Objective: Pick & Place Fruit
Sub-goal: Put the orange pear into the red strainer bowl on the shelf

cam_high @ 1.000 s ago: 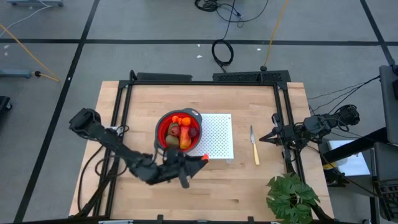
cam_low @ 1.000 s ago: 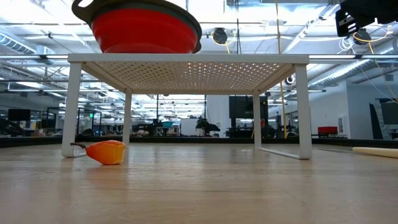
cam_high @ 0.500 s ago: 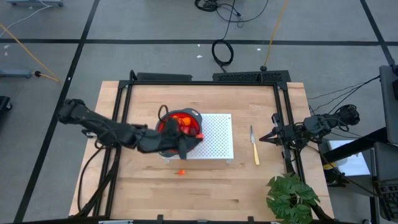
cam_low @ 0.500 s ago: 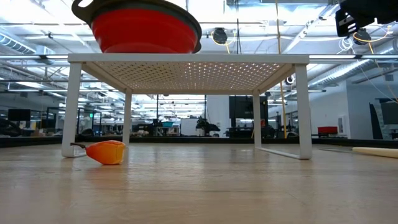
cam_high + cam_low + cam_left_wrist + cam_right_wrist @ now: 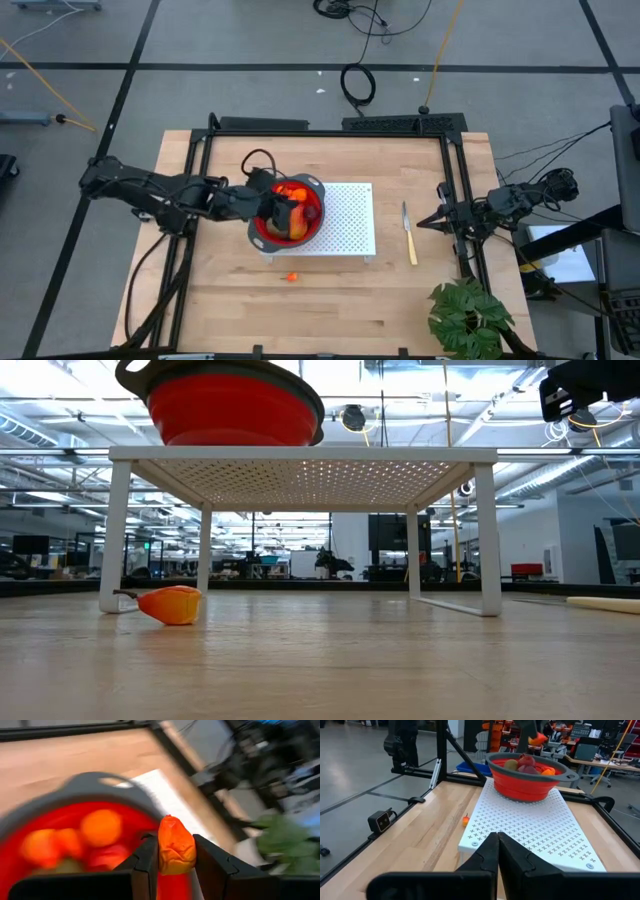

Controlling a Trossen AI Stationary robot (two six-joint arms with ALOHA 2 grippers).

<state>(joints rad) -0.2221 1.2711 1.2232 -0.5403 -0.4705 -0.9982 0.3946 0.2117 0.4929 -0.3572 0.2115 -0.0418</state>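
Two dark jointed arms, black cables, flat black claw fingers [image 5: 210,865].

Open table [image 5: 330,300] surrounds rack [image 5: 350,215] and bowl [image 5: 262,232].

Bright, even lighting; blurred wrist view

Floor: grey tiles [image 5: 250,40], dark seams, black cable coil [image 5: 357,84] and yellow cord [image 5: 45,75] | Table: light wood butcher-block top [image 5: 400,290], black frame | Room: open hall, ceiling trusses with strip lights [image 5: 400,380], desks with monitors [image 5: 395,545] at far side
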